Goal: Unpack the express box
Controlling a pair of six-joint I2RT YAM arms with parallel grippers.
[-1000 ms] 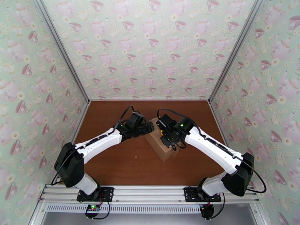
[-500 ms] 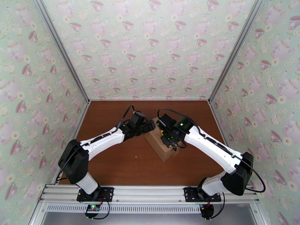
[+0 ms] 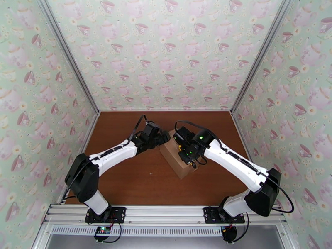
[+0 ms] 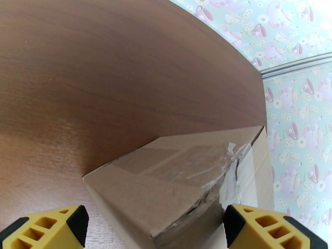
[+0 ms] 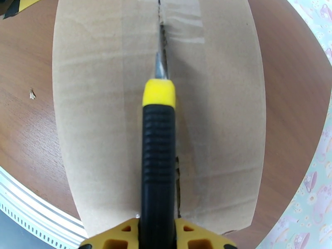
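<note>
You're working over a brown wood-grain table (image 3: 124, 179) boxed in by teacup-patterned wallpaper walls (image 3: 166, 59). The express box (image 3: 176, 162) sits near the middle of the table, turned at an angle, with both arms meeting over it. Your left gripper (image 3: 164, 140) is at the box's far left end. In the left wrist view its yellow fingers (image 4: 45, 229) stand wide apart with nothing gripped, and a corner of the box (image 4: 174, 179) lies in the gap between them; you can't tell whether either finger touches the cardboard. Wrinkled clear tape (image 4: 216, 162) runs over that end. Your right gripper (image 3: 185, 152) hangs over the box's top, its fingers closed narrowly around the black ribbed handle of a utility knife (image 5: 157, 162) with a yellow collar. From the right wrist view, the knife's blade (image 5: 159, 65) points along the taped centre seam (image 5: 186, 30) of the box top, its tip down in the seam line. The seam shows a dark slit behind the handle. A small pale speck (image 5: 31, 94) lies on the table left of the box.
</note>
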